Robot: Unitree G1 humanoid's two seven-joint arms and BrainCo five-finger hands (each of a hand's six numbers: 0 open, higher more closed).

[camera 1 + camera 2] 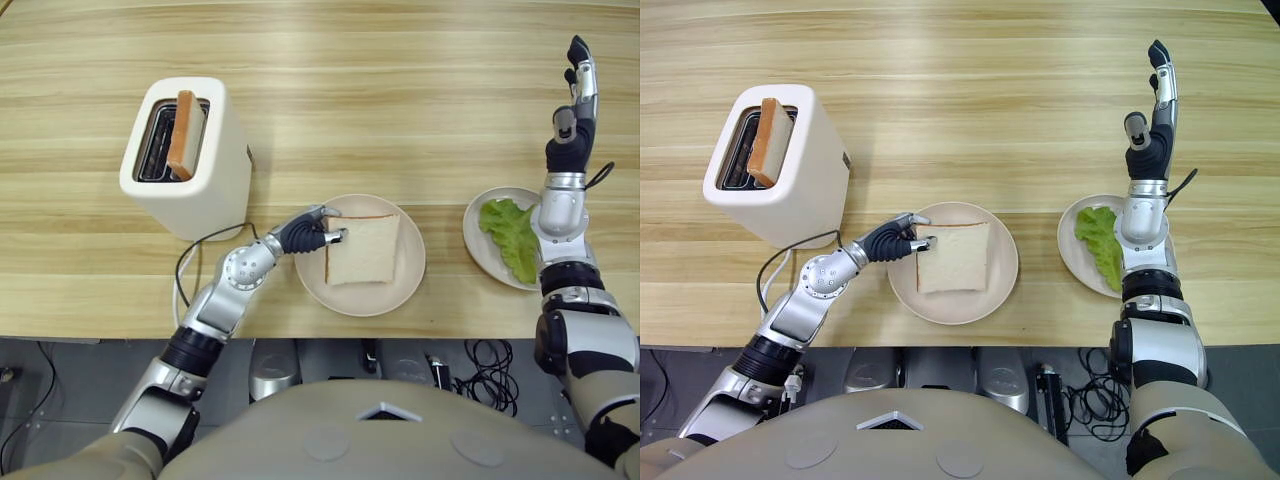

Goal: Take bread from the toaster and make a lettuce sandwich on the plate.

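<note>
A square slice of white bread [365, 250] is held just above a round beige plate [360, 302] near the middle of the near edge of the light wooden desk [400, 100]. Its sides run roughly parallel to the desk's edges, and no side is clearly longer. The slice sits on the right of the left hand [300, 236]. That hand's dark fingers [335, 236] curl in over the plate's left rim and pinch the slice's left edge close to its far corner.

A second, brown-crusted slice of bread [184, 133] stands on edge in a slot of the white boxy toaster [205, 175]. It sticks up above the top, and its long axis runs from the near edge towards the far edge. The toaster stands towards the desk's left side, and its black cable [186, 268] loops down to the near edge.

The right hand [575, 110] is held up towards the desk's right edge. Its fingers are stretched out straight towards the far edge and hold nothing. Just nearer than that hand, a green lettuce leaf [512, 238] lies lengthwise, near to far, on a small white plate [476, 240].
</note>
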